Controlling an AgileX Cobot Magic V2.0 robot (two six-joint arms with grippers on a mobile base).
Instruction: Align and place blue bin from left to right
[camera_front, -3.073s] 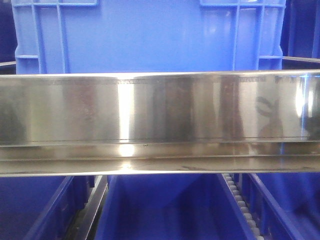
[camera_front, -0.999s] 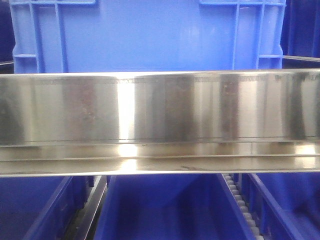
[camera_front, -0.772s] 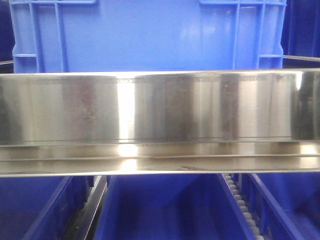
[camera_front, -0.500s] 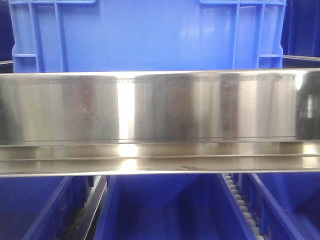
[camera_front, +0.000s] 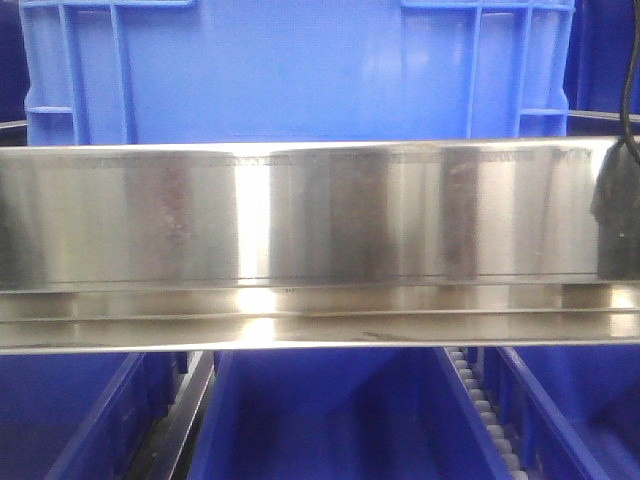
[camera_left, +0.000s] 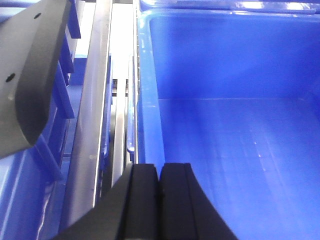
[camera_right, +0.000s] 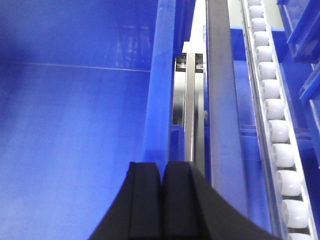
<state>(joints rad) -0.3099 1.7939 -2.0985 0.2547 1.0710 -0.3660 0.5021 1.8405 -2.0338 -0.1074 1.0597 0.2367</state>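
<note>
Both grippers, left gripper and right gripper, are closed together on nothing, so the blue bin is not held. It stands behind the steel rail, spanning most of it, while the grippers are at its side walls; placing seemingly remains.
</note>
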